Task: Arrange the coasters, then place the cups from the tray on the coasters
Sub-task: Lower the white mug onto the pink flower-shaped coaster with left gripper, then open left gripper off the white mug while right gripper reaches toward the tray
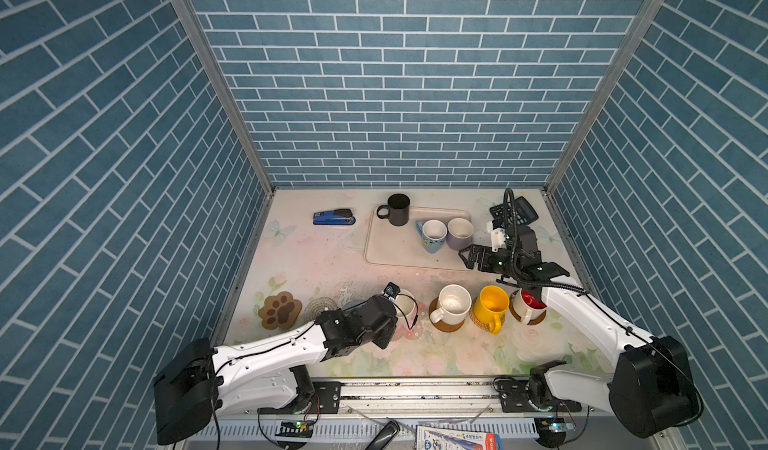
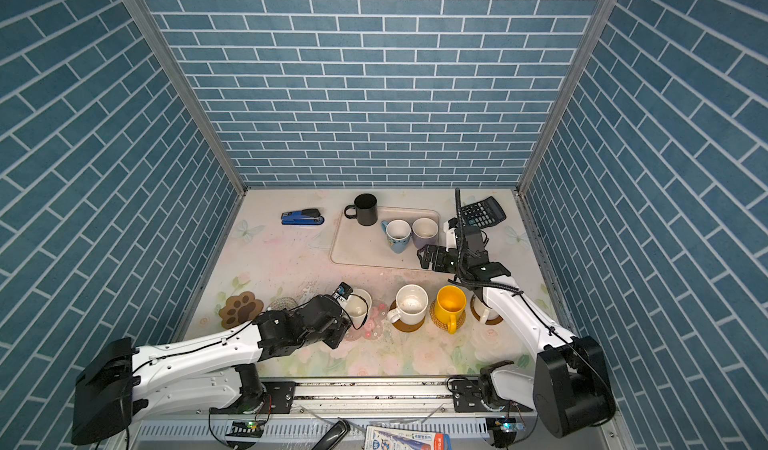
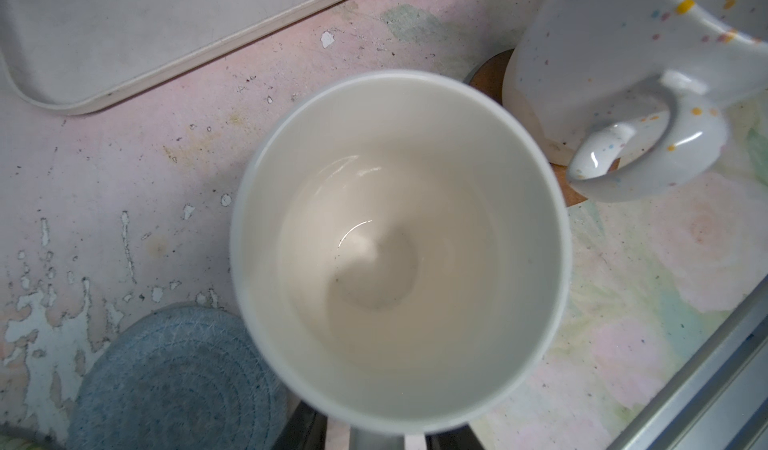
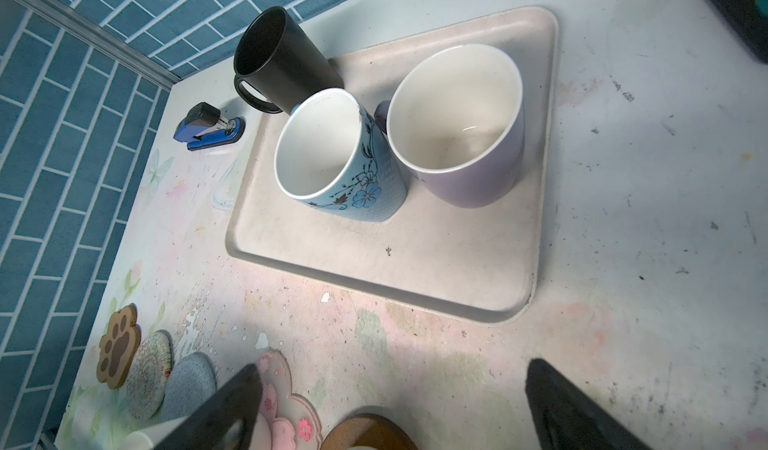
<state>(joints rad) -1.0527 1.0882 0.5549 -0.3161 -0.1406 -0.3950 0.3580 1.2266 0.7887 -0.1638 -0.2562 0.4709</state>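
Left gripper point(image 2: 348, 308) at plain white mug point(image 3: 399, 240) on pink flower coaster point(image 2: 374, 323); fingers hidden under rim, spread and hold unclear. Right gripper point(image 4: 392, 369) spread wide, empty, over table near tray point(image 4: 415, 269) with black mug point(image 4: 286, 61), floral blue mug point(image 4: 365, 177), lavender mug point(image 4: 478, 177).

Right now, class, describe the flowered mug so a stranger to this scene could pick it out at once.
Find the beige tray at the back. Three mugs stand on it; the flowered mug is the middle one, between the black mug and the lavender mug. It alone is light blue with a dark flower print.
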